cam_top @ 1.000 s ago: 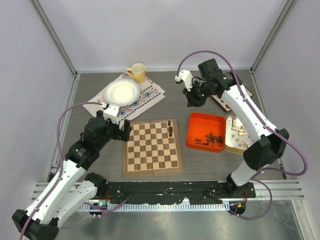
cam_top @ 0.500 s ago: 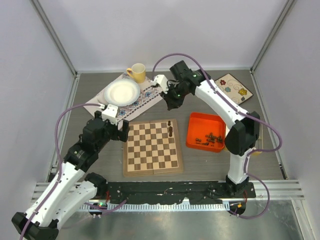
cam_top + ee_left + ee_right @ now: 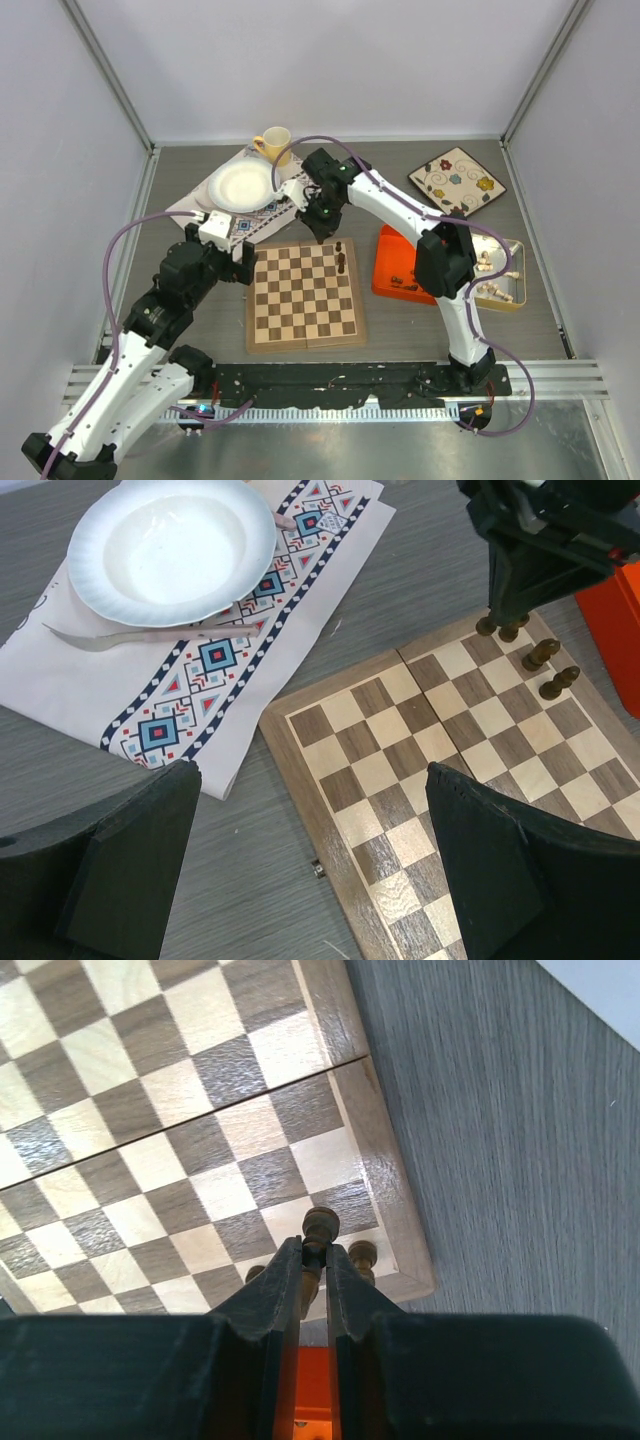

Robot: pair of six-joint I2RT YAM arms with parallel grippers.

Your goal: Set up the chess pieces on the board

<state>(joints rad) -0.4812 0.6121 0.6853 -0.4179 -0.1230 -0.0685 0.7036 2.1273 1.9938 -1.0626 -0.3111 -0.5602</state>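
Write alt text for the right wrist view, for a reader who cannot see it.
The right end effector pinches a dark chess piece over a corner of the chessboard. Two more dark pieces stand beside it near the board's edge, with grey table to the right.

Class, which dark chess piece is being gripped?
The dark piece pinched in the right tool; the other dark pieces stand free near the board corner.

a robot lab cell: pale walls (image 3: 330, 60) and aluminium corner posts (image 3: 110, 72) enclose a grey table (image 3: 400, 328), with a metal mounting rail (image 3: 570, 372) at its near edge.
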